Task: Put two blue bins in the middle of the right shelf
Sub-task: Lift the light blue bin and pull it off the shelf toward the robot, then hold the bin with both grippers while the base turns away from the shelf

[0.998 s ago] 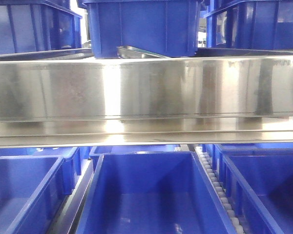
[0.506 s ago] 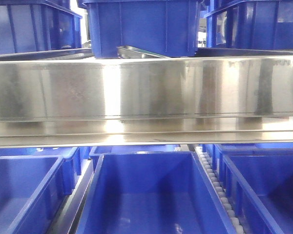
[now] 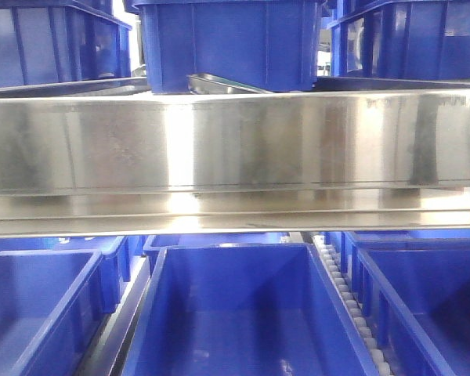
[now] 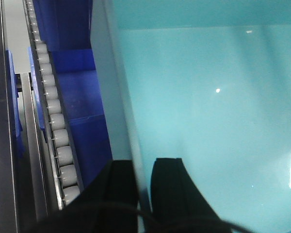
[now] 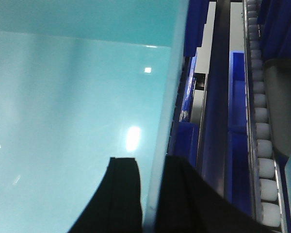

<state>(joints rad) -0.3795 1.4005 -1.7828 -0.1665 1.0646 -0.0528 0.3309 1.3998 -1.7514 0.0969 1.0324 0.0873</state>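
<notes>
Nothing has shifted in the front view since the earlier frames. Seen from both wrists, the pale sky-blue smooth plastic bin [image 4: 208, 97] [image 5: 63, 97] is pinched by the left hand [image 4: 144, 165] on its left wall and by the right hand [image 5: 150, 165] on its right wall. Each hand has one finger inside and one outside. Grey roller tracks [image 4: 51, 111] [image 5: 262, 145] run just beside it. Three royal-blue plastic crates [image 3: 227, 43] stand above the brushed steel shelf beam [image 3: 235, 149] and three below. Faint marks on the beam are unreadable.

We saw bright glare on the steel shelf rail [image 3: 180, 141]. Lamp reflections dotted the pale blue bin [image 4: 218, 121]; focus looked soft.
</notes>
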